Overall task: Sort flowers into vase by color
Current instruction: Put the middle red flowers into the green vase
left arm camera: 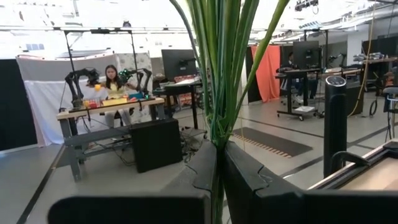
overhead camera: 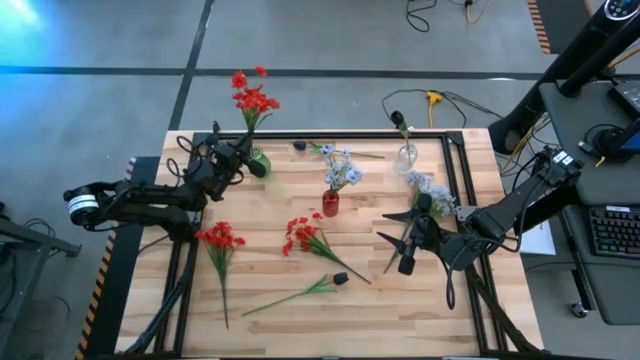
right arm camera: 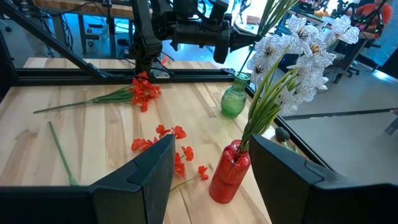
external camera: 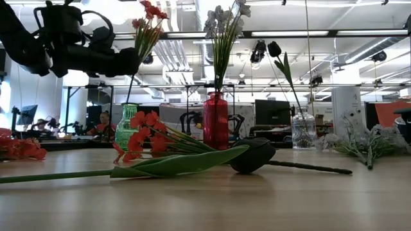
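Note:
My left gripper (overhead camera: pixel 247 158) is shut on the green stalks (left arm camera: pixel 217 74) of a red flower bunch (overhead camera: pixel 250 97) that stands in the green vase (overhead camera: pixel 261 163). The red vase (overhead camera: pixel 330 204) holds pale blue-white flowers (overhead camera: pixel 340 168). A dark bud stem (overhead camera: pixel 399 122) stands in the clear vase (overhead camera: pixel 406 157). Loose on the table lie two red stems (overhead camera: pixel 218 238) (overhead camera: pixel 303 234), a dark-bud stem (overhead camera: pixel 338 278) and a pale stem (overhead camera: pixel 432 190). My right gripper (overhead camera: pixel 392 228) hovers open near the pale stem, with nothing between its fingers (right arm camera: pixel 149 168).
Another dark bud (overhead camera: pixel 299 146) lies at the table's far edge. Black rails (overhead camera: pixel 455 190) frame the wooden table. A person sits at a bench (left arm camera: pixel 112 81) in the room beyond.

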You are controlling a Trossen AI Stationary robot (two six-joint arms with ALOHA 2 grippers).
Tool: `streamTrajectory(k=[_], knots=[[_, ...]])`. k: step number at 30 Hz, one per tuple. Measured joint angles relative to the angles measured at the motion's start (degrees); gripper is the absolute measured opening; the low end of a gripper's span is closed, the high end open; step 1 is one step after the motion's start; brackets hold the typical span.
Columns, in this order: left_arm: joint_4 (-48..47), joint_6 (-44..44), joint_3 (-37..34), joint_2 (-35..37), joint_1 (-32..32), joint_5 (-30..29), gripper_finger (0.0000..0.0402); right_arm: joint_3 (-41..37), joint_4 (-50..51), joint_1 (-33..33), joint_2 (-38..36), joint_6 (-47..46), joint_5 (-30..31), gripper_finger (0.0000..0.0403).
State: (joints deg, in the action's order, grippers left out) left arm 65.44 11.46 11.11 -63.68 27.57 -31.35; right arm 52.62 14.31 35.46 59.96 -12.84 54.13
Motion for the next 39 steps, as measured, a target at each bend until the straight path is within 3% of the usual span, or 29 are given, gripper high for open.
streamTrajectory(k=[39], knots=[[-2.17,-0.22,-0.02,0.00,0.02,-0.17,0.0020,0.00,0.00,0.00,0.00,0.34,-0.02,0.0199]])
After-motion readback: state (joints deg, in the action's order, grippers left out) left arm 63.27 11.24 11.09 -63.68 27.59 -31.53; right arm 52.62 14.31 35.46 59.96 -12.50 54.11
